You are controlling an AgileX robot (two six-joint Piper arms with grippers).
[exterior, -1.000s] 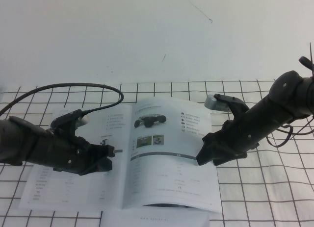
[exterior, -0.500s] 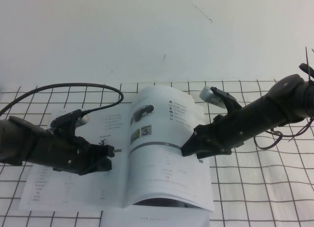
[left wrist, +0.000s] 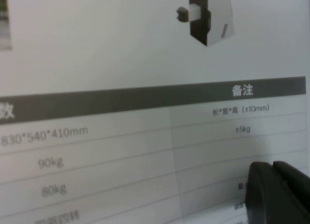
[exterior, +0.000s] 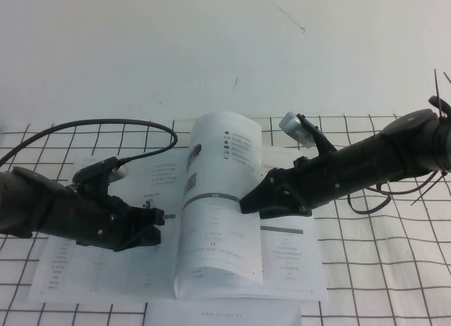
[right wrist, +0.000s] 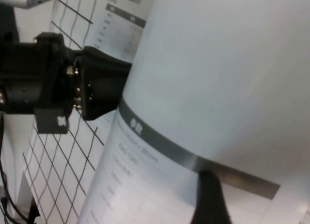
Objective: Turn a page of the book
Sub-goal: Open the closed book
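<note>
The book (exterior: 106,270) lies open on the gridded table. My right gripper (exterior: 245,203) is open and presses against the page (exterior: 218,164), holding it up, curled over the spine, with a grey bar across it. In the right wrist view one dark finger (right wrist: 208,200) lies against the lifted page (right wrist: 218,79). My left gripper (exterior: 153,224) is shut, its tips resting on the left-hand page. In the left wrist view its fingers (left wrist: 276,190) sit on the printed table of that page (left wrist: 121,64).
The uncovered right-hand page (exterior: 289,259) lies flat under my right arm. A plain white sheet (exterior: 225,315) lies at the front edge. A black cable (exterior: 120,124) arcs behind my left arm. The gridded cloth (exterior: 394,270) extends to the right.
My right gripper has moved left with the page. The page has risen from flat on the right side to standing curled over the spine, uncovering the page beneath. My left arm has not moved.
</note>
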